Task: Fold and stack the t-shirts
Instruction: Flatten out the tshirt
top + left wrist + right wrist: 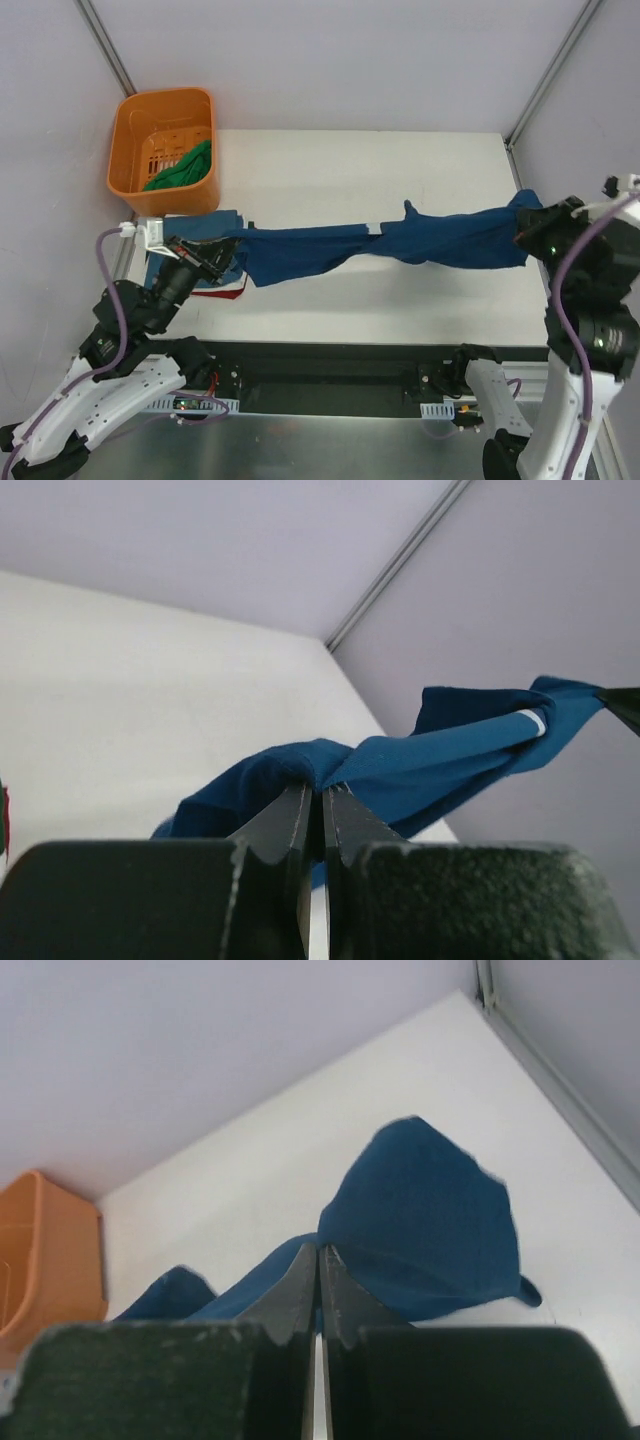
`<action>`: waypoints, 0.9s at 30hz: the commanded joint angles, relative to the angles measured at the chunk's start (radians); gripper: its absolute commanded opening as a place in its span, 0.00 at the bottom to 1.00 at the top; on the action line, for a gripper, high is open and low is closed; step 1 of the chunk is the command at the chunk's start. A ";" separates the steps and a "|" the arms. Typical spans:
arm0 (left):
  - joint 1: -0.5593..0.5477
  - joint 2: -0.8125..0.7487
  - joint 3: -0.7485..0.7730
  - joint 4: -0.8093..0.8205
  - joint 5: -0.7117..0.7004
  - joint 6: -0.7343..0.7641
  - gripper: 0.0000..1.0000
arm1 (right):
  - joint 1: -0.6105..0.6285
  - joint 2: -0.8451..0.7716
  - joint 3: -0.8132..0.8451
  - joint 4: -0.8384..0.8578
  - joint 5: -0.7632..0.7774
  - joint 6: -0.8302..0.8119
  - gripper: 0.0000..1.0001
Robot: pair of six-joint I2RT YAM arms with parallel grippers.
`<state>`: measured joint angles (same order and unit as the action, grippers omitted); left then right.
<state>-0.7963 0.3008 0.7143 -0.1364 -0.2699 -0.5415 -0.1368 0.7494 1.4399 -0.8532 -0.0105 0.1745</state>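
Left fingers (pixel 290 825), right fingers (pixel 295 1290) pinching taut blue t-shirt (pixel 330 252), only overhead shows probable green shirt (pixel 185 168)

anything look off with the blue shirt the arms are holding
Yes: the teal-blue cloth t-shirt, stretched from the left gripper to the right gripper, is twisted like a rope near its middle, not spread flat. A green cloth shirt lies bunched in the orange plastic basket.
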 commanded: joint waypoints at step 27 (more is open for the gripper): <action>0.096 0.610 0.172 -0.017 -0.270 -0.100 0.07 | 0.000 0.333 -0.032 0.221 0.126 -0.118 0.01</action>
<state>-0.7799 0.6395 0.8894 -0.1406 -0.4088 -0.5869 -0.1368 0.8654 1.5105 -0.8051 0.1020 0.0948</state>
